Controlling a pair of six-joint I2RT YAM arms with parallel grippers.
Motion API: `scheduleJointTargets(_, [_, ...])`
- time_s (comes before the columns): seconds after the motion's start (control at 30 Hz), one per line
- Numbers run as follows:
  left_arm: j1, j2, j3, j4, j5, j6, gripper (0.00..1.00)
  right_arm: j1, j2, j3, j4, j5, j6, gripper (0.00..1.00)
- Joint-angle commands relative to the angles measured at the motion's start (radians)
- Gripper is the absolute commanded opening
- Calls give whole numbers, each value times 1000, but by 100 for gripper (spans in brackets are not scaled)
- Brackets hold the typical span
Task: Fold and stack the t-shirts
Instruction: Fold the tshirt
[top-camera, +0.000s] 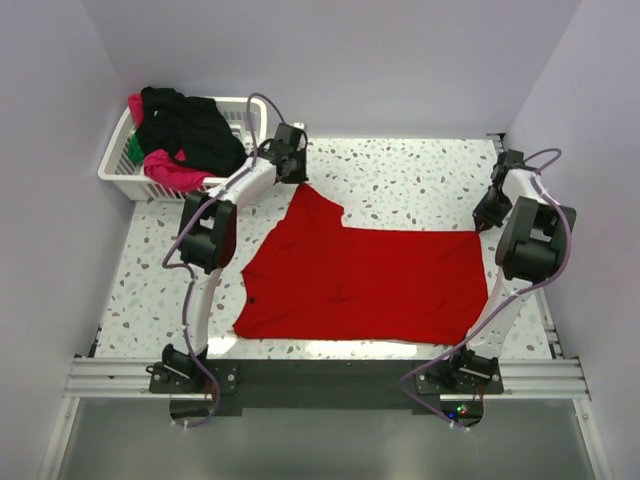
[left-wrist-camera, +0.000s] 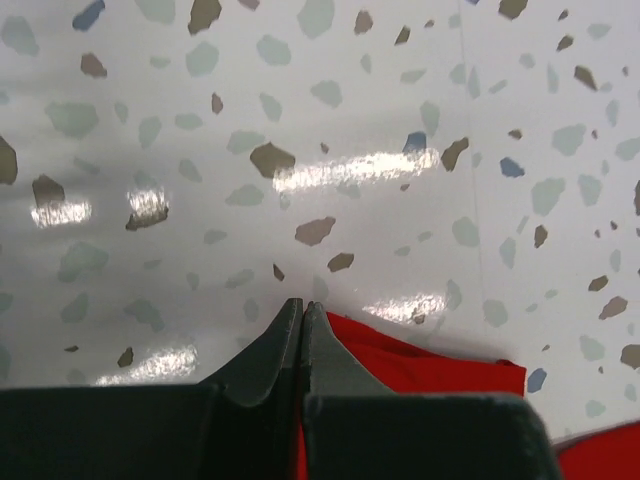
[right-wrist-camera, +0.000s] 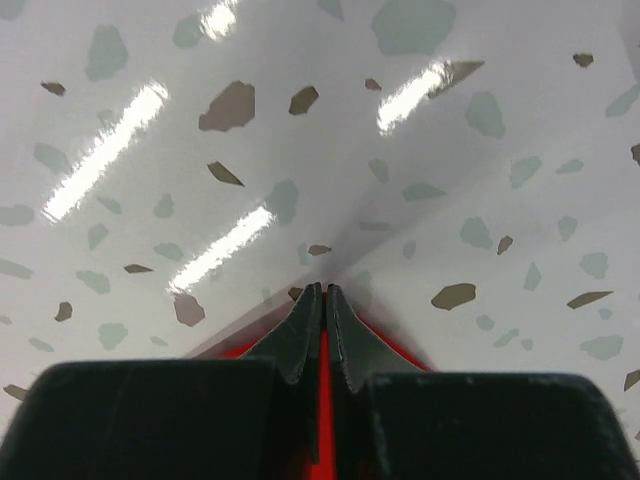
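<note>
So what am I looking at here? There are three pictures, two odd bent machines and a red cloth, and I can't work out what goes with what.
The two bent machines are robot arms bolted at the near edge of a speckled table. The wide picture comes from a camera fixed above and behind them. The other two come from small cameras on the arms' wrists, looking along their own fingers.

A red t-shirt lies spread on the table. The left pincer is shut on its far left corner, and the right pincer is shut on its far right corner; red cloth shows between and beside the fingers in both close-ups.

At the far left stands a white basket with more shirts, black, pink and green, heaped inside.
</note>
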Motion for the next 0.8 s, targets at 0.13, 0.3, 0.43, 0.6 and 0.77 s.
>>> scheduleJointTargets(0.13, [26, 69, 149, 61, 50, 35, 0, -2, 94, 160, -45, -28, 46, 0])
scheduleJointTargets(0.3, [35, 111, 241, 107, 90, 51, 0, 1, 147, 271, -57, -71, 77, 0])
scheduleJointTargets(0.43, [44, 108, 275, 141, 115, 62, 0, 10, 196, 372, -76, -101, 86, 0])
scheduleJointTargets(0.6, [50, -3, 154, 207, 158, 74, 0, 15, 207, 447, -87, -135, 79, 0])
scheduleJointTargets(0.77, [50, -206, -123, 259, 189, 78, 0, 15, 144, 377, -71, -137, 43, 0])
